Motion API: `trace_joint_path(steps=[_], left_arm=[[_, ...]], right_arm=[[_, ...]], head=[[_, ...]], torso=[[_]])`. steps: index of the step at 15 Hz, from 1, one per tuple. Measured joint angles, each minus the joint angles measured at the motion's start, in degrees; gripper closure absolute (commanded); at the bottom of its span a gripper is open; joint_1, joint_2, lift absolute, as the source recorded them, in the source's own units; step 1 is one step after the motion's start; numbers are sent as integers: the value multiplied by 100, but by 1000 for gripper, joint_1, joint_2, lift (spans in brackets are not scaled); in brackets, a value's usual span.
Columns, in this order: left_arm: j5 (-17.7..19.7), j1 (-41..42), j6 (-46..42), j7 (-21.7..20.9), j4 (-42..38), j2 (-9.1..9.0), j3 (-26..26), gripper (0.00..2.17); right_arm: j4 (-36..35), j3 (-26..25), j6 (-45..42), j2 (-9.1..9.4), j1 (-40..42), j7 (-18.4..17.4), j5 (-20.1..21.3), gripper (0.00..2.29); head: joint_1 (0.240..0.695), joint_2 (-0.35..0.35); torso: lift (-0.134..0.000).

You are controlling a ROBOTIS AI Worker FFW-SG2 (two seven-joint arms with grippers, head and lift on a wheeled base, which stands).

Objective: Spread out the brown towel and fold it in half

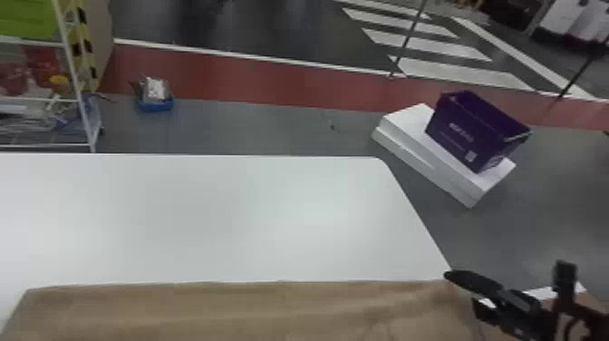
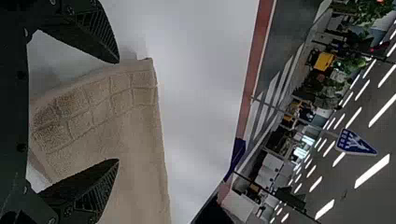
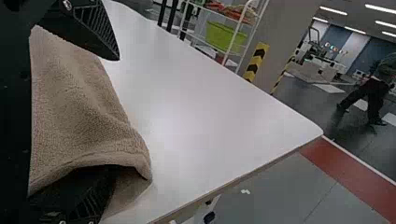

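Across the near part of the table (image 1: pixel 226 217) lies the towel (image 1: pixel 226 308), its far edge nearly straight in the head view, its width running almost from side to side, with a few soft creases. That lie suggests the spreading is well along, though I can't tell whether any of it is doubled.

The left gripper (image 2: pixel 118 111) is wide, with a ribbed-weave end of the towel in the gap between its fingers; it seems placed there to take a corner. The right gripper (image 3: pixel 117 114) is wide too, at the towel's right side, one finger tucked under a raised fold and the other above the cloth. Lying over that finger, the edge would likely be caught if the fingers closed, so pinching both ends looks the sensible next step; a shallow bite might let the cloth slip or bunch.

Beyond the table, a purple box (image 1: pixel 462 131) stands open-topped on a white block (image 1: pixel 421 152); its contents I can't make out. A blue tray (image 1: pixel 156 105) on the floor holds something pale. The shelf (image 1: pixel 45 146) carries a green bin (image 1: pixel 27 20) above some red things (image 1: pixel 41 68).
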Motion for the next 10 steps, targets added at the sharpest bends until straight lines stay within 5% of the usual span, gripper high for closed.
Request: trace_joint_path(steps=[6, 10], left_arm=[[129, 189, 53, -84, -251, -35, -400, 147], [-248, 69, 41, 26, -129, -29, -932, 147]], right_arm=[[-15, 99, 140, 94, -116, -13, -35, 60], [-73, 114, 140, 140, -124, -8, -42, 46]], head=[[695, -350], [695, -350]], torso=[[-124], [-124]])
